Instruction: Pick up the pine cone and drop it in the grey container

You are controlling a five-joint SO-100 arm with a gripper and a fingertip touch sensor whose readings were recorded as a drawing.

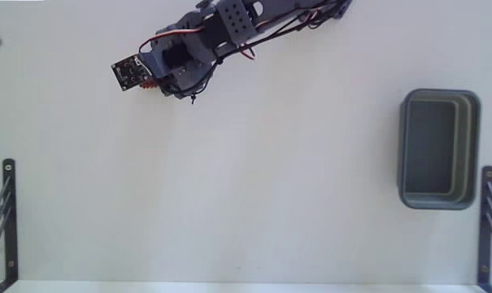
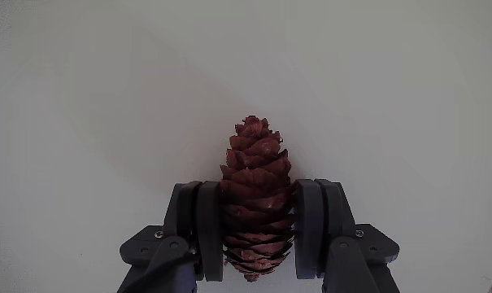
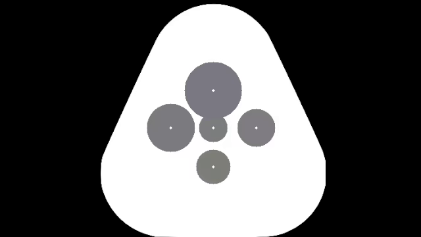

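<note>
In the wrist view the reddish-brown pine cone (image 2: 256, 163) stands between the two dark fingers of my gripper (image 2: 258, 199). The fingers press on its lower half from both sides and its tip points away over the white table. In the fixed view my gripper (image 1: 158, 84) is at the top left of the table, and only a small reddish bit of the cone (image 1: 150, 84) shows under the arm. The grey container (image 1: 438, 149) sits far off at the right edge and looks empty. I cannot tell whether the cone is off the table.
The arm (image 1: 229, 28) comes in from the top centre in the fixed view. Black metal brackets stand at the lower left (image 1: 8, 212) and lower right (image 1: 488, 216) corners. White table (image 1: 270, 179) lies between the gripper and the container.
</note>
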